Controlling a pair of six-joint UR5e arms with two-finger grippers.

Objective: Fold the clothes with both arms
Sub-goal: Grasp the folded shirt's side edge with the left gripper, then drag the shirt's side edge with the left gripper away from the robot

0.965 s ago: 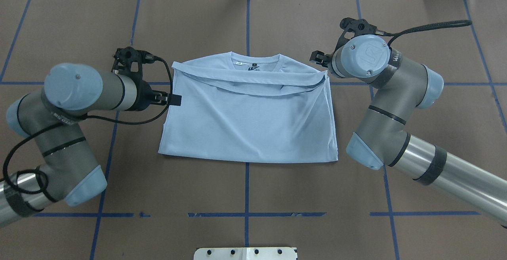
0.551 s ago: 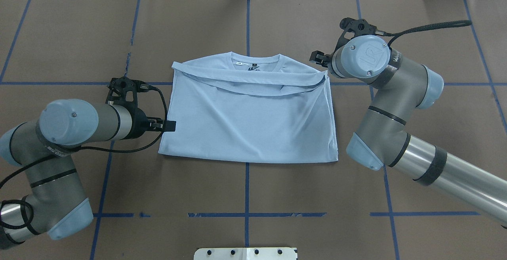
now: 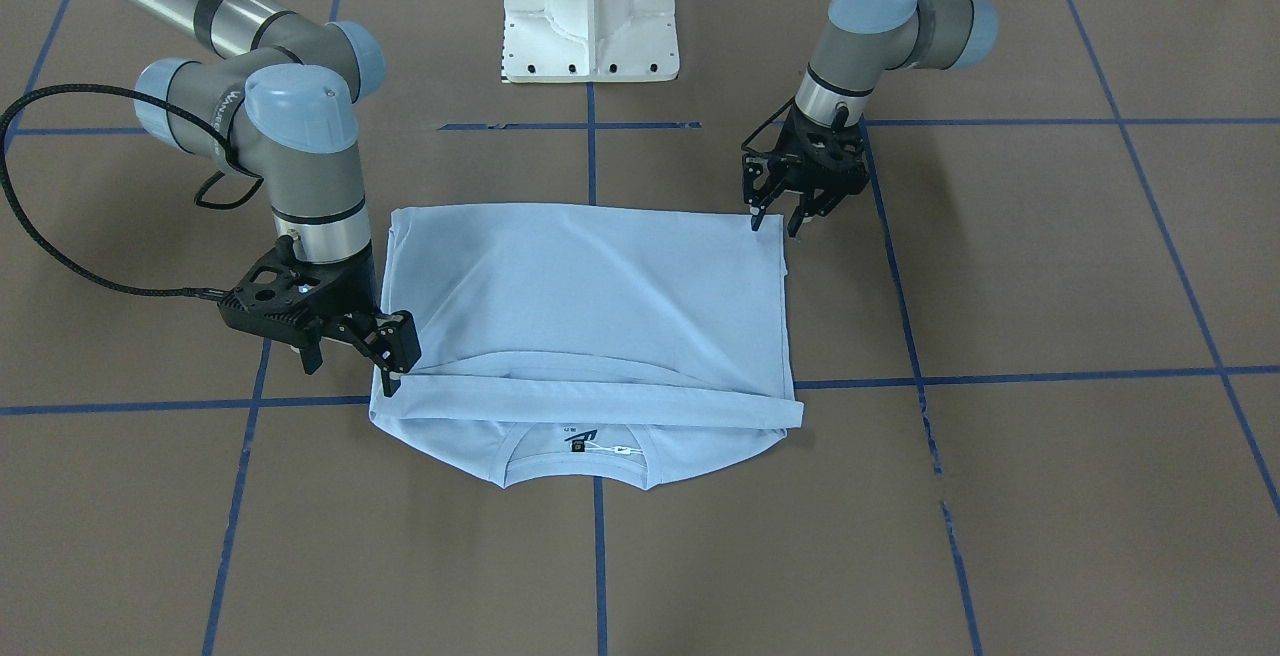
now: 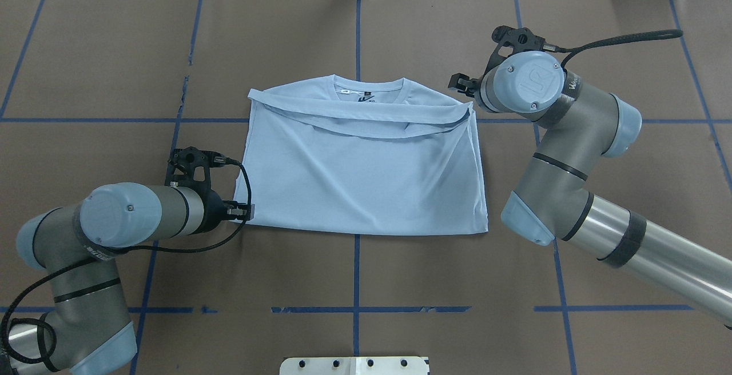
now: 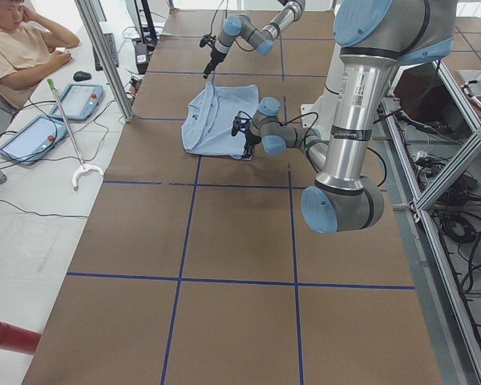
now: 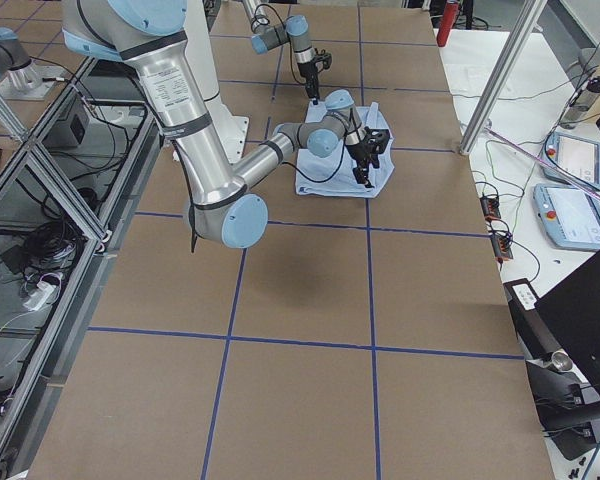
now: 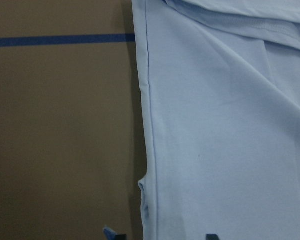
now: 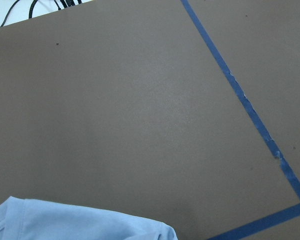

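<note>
The light blue T-shirt (image 4: pixel 366 180) lies flat on the brown table, its lower part folded up to a band just below the collar (image 4: pixel 370 90). The chest print is hidden. My left gripper (image 4: pixel 247 211) is open at the shirt's near left corner. In the left wrist view its fingertips (image 7: pixel 112 234) straddle the shirt's side edge (image 7: pixel 147 125). In the front view the left gripper (image 3: pixel 773 229) stands over that corner. My right gripper (image 3: pixel 347 376) is open, held above the table by the far right corner.
The white pedestal base (image 3: pixel 590 16) stands at the robot's side of the table. Blue tape lines (image 4: pixel 357 38) grid the brown cover. In the exterior left view an operator (image 5: pixel 20 48) sits beyond the table's far side, with tablets beside him.
My left gripper has moved along the shirt's left edge toward the robot, from mid-edge to the near left corner. The right arm and the shirt have stayed still.
</note>
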